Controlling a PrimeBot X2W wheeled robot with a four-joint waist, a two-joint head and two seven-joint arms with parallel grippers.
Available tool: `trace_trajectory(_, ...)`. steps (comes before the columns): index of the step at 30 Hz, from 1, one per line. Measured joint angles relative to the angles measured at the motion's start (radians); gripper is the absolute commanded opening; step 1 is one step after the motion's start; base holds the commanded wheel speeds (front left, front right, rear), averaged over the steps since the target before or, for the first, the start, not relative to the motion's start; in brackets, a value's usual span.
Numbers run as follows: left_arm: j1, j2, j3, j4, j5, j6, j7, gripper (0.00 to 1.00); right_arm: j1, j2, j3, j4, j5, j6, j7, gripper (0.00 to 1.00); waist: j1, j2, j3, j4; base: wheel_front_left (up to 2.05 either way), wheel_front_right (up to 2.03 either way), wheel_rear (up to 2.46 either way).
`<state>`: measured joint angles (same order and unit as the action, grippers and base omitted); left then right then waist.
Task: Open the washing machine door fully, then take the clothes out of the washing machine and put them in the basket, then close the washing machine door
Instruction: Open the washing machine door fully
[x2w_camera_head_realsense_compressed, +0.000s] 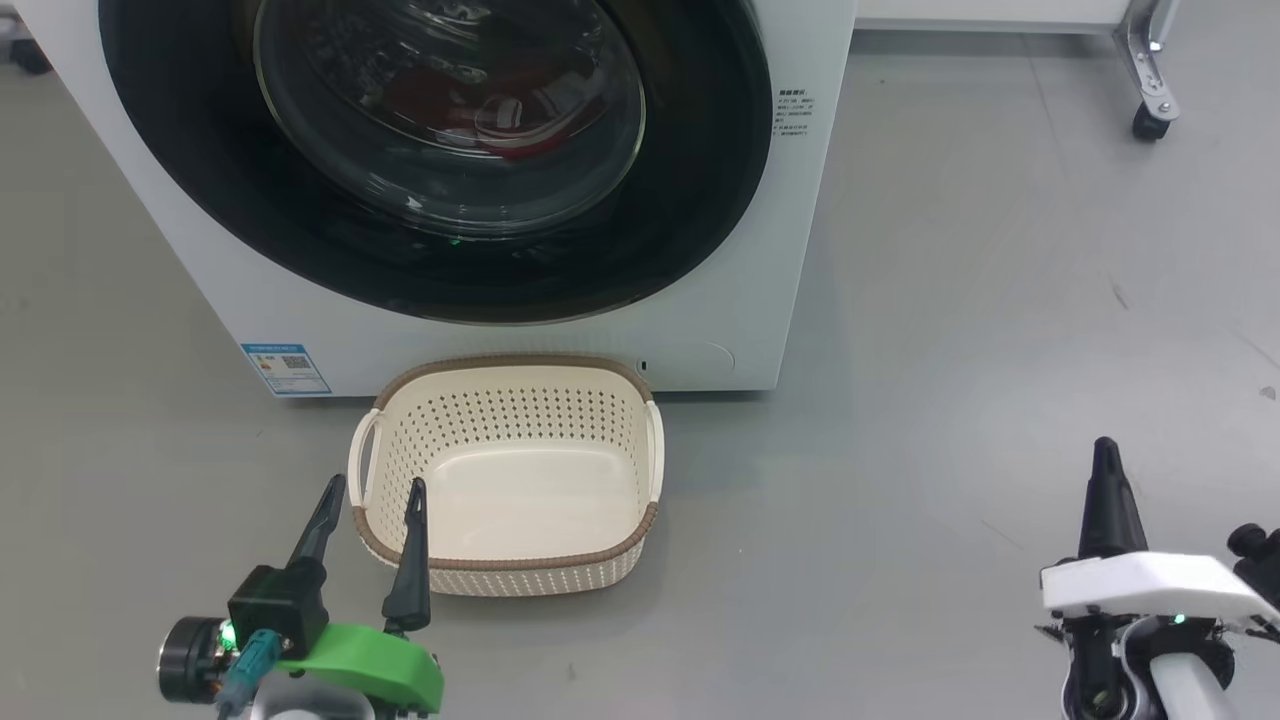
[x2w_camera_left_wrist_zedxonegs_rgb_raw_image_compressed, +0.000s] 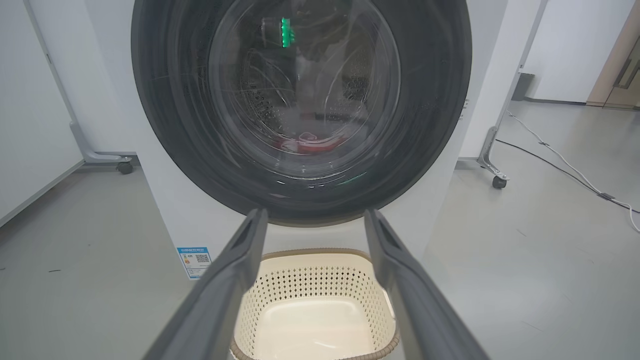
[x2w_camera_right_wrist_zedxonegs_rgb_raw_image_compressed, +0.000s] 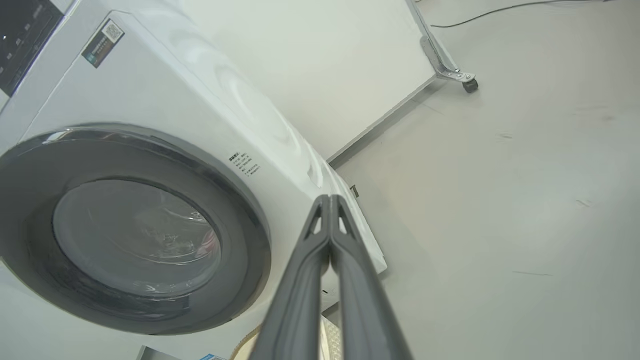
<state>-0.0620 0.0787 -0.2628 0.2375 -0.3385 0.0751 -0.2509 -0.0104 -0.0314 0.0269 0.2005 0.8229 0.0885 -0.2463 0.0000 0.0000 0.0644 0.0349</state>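
Washing machine door (x2w_camera_head_realsense_compressed: 450, 120) shut, red clothes (x2w_camera_head_realsense_compressed: 520, 145) behind its glass.

The door has a wide glossy black rim around a bulging clear bowl and lies flush on the white washing machine (x2w_camera_head_realsense_compressed: 740, 300). The clothes show as a red heap low in the drum. The cream perforated basket (x2w_camera_head_realsense_compressed: 500, 415) with its brown rim stands on the grey floor (x2w_camera_head_realsense_compressed: 950, 400), just before the machine. A blue label (x2w_camera_head_realsense_compressed: 286, 369) with a QR code and a small printed notice (x2w_camera_head_realsense_compressed: 796, 112) are too small to read. The left gripper (x2w_camera_head_realsense_compressed: 376, 483) has its fingers apart, near the basket. The right gripper (x2w_camera_head_realsense_compressed: 1104, 448) has its fingers pressed together, holding nothing.

One washing machine (x2w_camera_head_realsense_compressed: 790, 250), one door (x2w_camera_head_realsense_compressed: 190, 190), one basket (x2w_camera_head_realsense_compressed: 505, 361), one blue label (x2w_camera_head_realsense_compressed: 286, 369)
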Motion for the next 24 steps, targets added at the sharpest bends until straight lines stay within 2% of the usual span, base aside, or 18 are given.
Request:
trace_trajectory(7,-0.043,-0.005,-0.012,-0.037,0.009,0.0,0.0,1.0,-0.101,-0.002,-0.044,0.022,0.289,0.015,0.1,0.0,0.0,0.0,0.055,0.012,0.0,0.0,0.0)
trace_trajectory(12,-0.072,-0.009,-0.022,-0.064,0.018,0.0,-0.001,1.0,-0.208,-0.008,-0.073,0.024,0.443,0.015,0.18,0.0,0.0,0.0,0.105,0.023,0.0,0.0,0.0)
trace_trajectory(19,-0.133,-0.021,-0.042,-0.105,0.024,0.0,-0.001,1.0,-0.389,-0.015,-0.113,0.023,0.542,0.013,0.291,0.0,0.0,0.0,0.199,0.046,0.0,0.0,0.0)
trace_trajectory(24,-0.175,-0.026,-0.055,-0.13,0.028,0.0,-0.001,1.0,-0.5,-0.055,-0.123,0.041,0.572,-0.008,0.355,0.0,0.0,0.0,0.261,0.064,0.0,0.0,0.0)
